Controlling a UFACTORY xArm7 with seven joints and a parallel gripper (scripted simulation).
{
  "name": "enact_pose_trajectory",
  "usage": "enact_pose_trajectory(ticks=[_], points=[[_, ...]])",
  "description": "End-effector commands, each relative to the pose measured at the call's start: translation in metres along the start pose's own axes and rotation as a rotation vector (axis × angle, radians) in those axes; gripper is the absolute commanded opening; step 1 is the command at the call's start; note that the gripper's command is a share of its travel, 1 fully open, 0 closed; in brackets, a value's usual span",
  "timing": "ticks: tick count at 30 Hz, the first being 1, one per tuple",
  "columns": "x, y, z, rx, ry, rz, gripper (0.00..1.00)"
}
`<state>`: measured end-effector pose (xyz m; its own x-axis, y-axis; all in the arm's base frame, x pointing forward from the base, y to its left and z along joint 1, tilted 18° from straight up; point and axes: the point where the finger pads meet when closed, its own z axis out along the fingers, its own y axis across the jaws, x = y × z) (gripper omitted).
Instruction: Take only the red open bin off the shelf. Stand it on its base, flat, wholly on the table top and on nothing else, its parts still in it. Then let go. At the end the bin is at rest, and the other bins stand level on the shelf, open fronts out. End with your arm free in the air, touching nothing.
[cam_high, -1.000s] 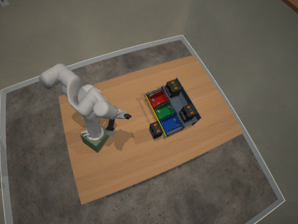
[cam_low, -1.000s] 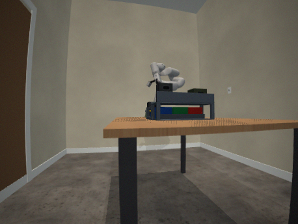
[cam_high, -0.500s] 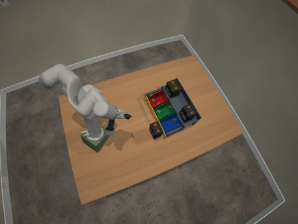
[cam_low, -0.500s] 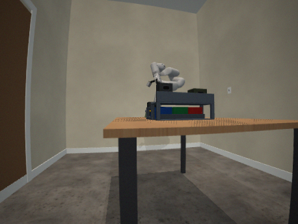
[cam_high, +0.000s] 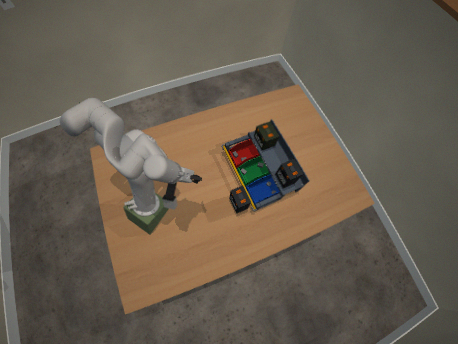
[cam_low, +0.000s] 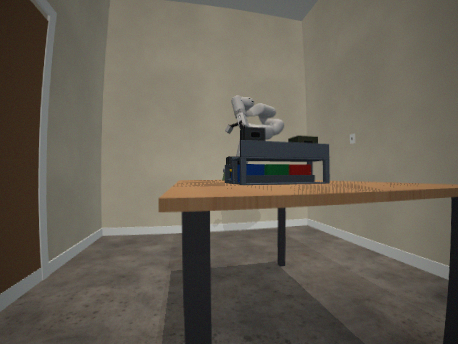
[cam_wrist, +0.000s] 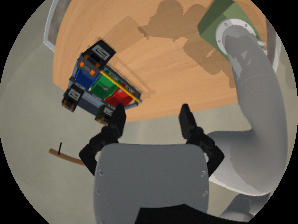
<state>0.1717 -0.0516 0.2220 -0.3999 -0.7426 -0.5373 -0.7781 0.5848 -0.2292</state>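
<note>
The red open bin sits on the lower level of the grey shelf, at one end of the row, with small grey parts in it. The green bin is beside it, and the blue bin is at the other end. The bins look level behind a yellow front strip. My gripper is wide open and empty, high above the table and well away from the shelf, on the robot-base side.
Two dark boxes with orange marks stand on the shelf's upper deck. A third dark box stands at the shelf's front, by the blue bin's end. The wooden table bears the shelf and the green robot base.
</note>
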Motion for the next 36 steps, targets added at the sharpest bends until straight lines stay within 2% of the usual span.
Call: enact_pose_trajectory(ticks=[1, 3, 15, 16, 20, 32, 33, 36], points=[[0.0002, -0.0032, -0.0020, 0.030, 0.000, 0.151, 1.00], [0.0004, -0.0049, -0.0027, 0.049, 0.000, 0.253, 1.00], [0.0004, -0.0049, -0.0027, 0.049, 0.000, 0.253, 1.00], [-0.0001, -0.0015, -0.0013, 0.012, 0.001, 0.050, 1.00], [0.0006, -0.0048, -0.0027, 0.049, 0.000, 0.255, 1.00], [0.0006, -0.0048, -0.0027, 0.049, 0.000, 0.255, 1.00], [-0.0001, -0.0015, -0.0014, 0.012, 0.001, 0.052, 1.00], [0.0005, -0.0039, -0.0024, 0.040, 0.000, 0.205, 1.00]])
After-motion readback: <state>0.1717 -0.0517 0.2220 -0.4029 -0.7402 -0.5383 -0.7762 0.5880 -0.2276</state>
